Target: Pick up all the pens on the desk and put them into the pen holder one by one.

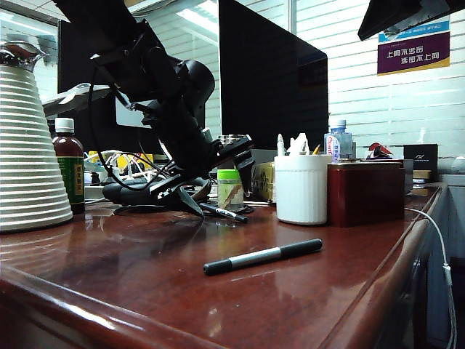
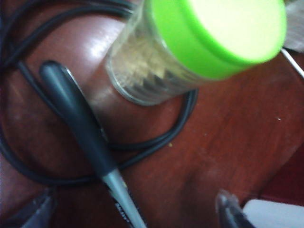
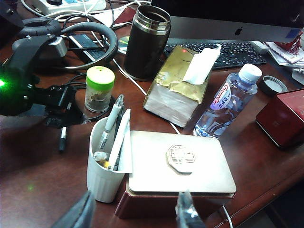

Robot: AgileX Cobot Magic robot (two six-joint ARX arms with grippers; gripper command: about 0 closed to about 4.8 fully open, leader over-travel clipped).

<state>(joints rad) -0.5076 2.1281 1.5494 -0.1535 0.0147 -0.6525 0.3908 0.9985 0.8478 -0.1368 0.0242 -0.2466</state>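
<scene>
Worktop [image 1: 145, 269]: left claw [image 2: 137, 213] low near the middle, fingers spread wide over a dark pen [image 2: 85, 128] beside the green-lidded jar [image 2: 190, 52], gripping nothing; its tips are cropped and blurred. Right claw [image 3: 135, 211] hovers over the red box [image 3: 180, 166], part open, empty. Pen holder [image 1: 301, 189] touches that box's left side. Grey marker [image 1: 263, 256] lies near, loose.

The glossy reddish-brown wooden desk [image 1: 145, 276] is carrying a grey-barrelled marker with black ends [image 1: 263, 256] lying alone near its front edge. Farther back, a ribbed white plastic pen holder [image 1: 301, 190] is standing beside a dark red box [image 1: 365, 193], with a green-lidded glass jar [image 1: 229, 189] and a black pen [image 1: 223, 212] lying nearby.
</scene>
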